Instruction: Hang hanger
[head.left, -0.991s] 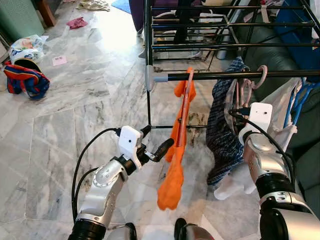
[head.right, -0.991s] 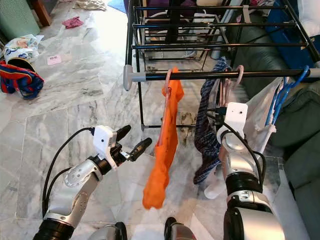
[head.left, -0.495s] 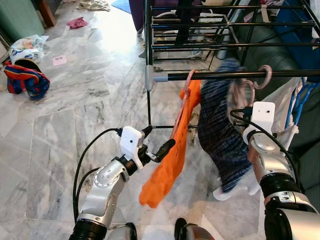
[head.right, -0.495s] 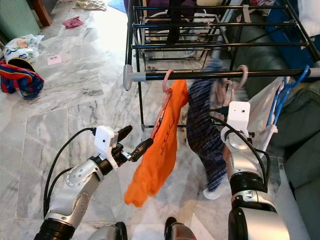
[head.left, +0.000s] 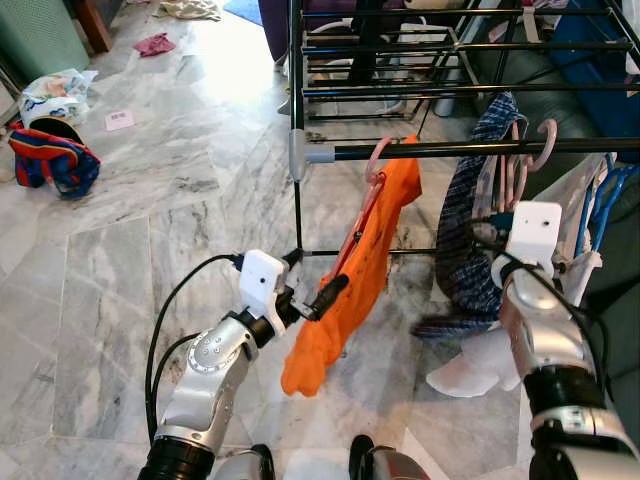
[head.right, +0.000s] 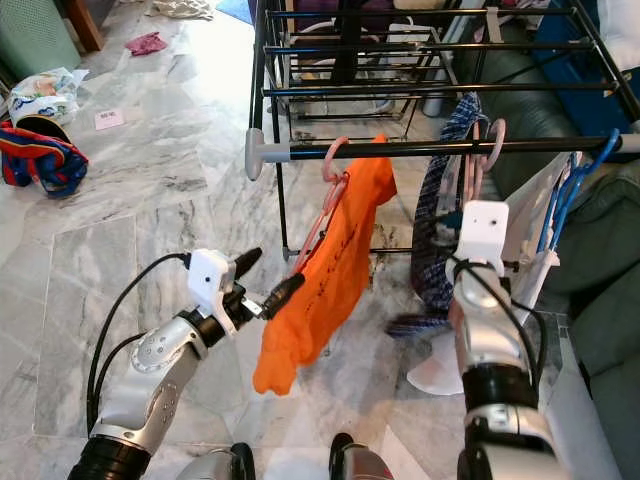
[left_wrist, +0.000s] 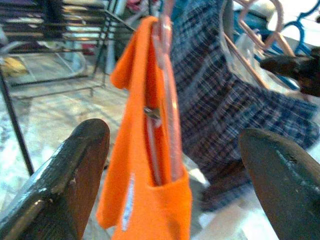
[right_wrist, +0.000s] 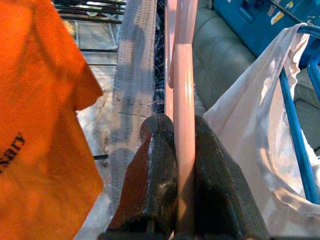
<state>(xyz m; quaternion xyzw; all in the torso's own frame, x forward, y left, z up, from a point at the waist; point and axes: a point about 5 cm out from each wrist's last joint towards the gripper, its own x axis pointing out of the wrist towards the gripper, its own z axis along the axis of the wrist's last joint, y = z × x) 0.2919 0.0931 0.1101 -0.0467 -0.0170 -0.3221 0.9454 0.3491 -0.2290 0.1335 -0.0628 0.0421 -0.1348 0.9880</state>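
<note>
A pink hanger (right_wrist: 184, 80) carrying a blue plaid garment (head.left: 478, 250) is clamped between the fingers of my right gripper (right_wrist: 183, 125), which is shut on it. Its hook (head.left: 546, 133) sits at the black rod (head.left: 440, 151) of the drying rack, on the right. Left of it an orange shirt (head.left: 360, 260) hangs on another pink hanger (head.left: 373, 160) from the same rod, tilted with its lower end toward my left gripper (head.left: 312, 278). That gripper is open, its fingers (left_wrist: 75, 170) wide apart, holding nothing, with the orange shirt (left_wrist: 145, 150) just ahead of them.
A white garment on a blue hanger (head.left: 603, 190) hangs at the rod's right end, over a green sofa (head.right: 600, 250). A white cloth (head.left: 470, 370) lies on the marble floor under the rack. A red and blue bag (head.left: 55, 160) and loose clothes lie far left.
The plaid garment swung left, then came back right and higher on its hanger with my right gripper. The orange shirt swung, its lower end now nearer my left gripper.
</note>
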